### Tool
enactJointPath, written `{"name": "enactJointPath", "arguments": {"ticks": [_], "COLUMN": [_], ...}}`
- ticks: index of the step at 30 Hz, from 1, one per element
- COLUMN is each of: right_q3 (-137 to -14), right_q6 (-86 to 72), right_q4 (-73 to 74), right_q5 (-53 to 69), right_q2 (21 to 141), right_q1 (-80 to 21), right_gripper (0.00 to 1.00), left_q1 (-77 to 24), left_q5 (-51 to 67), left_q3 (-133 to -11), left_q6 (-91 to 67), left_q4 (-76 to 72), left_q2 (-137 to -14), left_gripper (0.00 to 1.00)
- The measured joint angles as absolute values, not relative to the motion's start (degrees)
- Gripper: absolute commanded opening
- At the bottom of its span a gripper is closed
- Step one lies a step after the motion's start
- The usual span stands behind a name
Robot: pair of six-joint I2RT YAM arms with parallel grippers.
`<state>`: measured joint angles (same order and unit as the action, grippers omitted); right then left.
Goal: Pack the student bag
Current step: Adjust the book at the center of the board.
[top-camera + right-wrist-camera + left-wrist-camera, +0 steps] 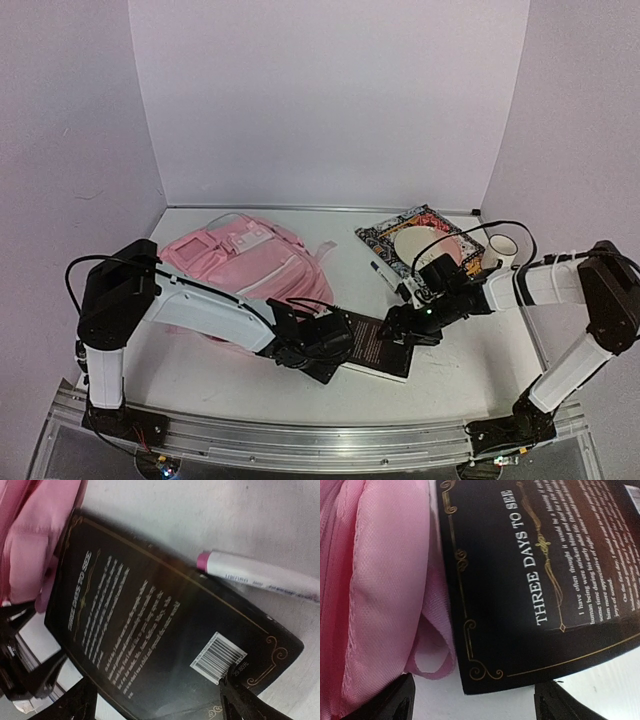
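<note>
The student bag [238,262], a pink fabric backpack, lies flat at the back left of the table. A black book titled "Three Days to See" [378,345] lies in front of it, back cover up, between the two arms. My left gripper [332,352] is at the book's left end, open. In the left wrist view its fingers [395,700] flank the book's corner [485,670], next to a pink strap loop [432,655]. My right gripper [408,328] hangs open over the book's right end. One of its fingertips [245,700] overlaps the barcode corner of the book [165,630].
A pink-capped white marker [260,575] lies just beyond the book. At the back right is a patterned notebook [385,232] with a pale plate [420,245] on it, and a white cup [502,246] beside it. White walls enclose the table.
</note>
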<state>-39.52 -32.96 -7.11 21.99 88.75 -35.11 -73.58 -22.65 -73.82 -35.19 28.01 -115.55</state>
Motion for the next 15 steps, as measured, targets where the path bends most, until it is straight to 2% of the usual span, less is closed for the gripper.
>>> {"name": "enactJointPath", "arguments": {"ticks": [7,15], "right_q3": [-37.0,-41.7], "right_q6": [-34.1,-31.8], "right_q4": [-3.8,0.6], "right_q5": [23.1,17.3], "right_q2": [84.7,84.5], "right_q1": [-35.8,-31.3], "right_gripper": [0.88,0.89], "left_q1": [-69.3,-71.0], "left_q5": [-27.3,-29.0], "left_q3": [-73.8,-71.5], "left_q6": [-30.3,-28.3], "left_q4": [28.3,28.8], "left_q2": [-115.6,-112.7], "left_gripper": [0.83,0.83]}}
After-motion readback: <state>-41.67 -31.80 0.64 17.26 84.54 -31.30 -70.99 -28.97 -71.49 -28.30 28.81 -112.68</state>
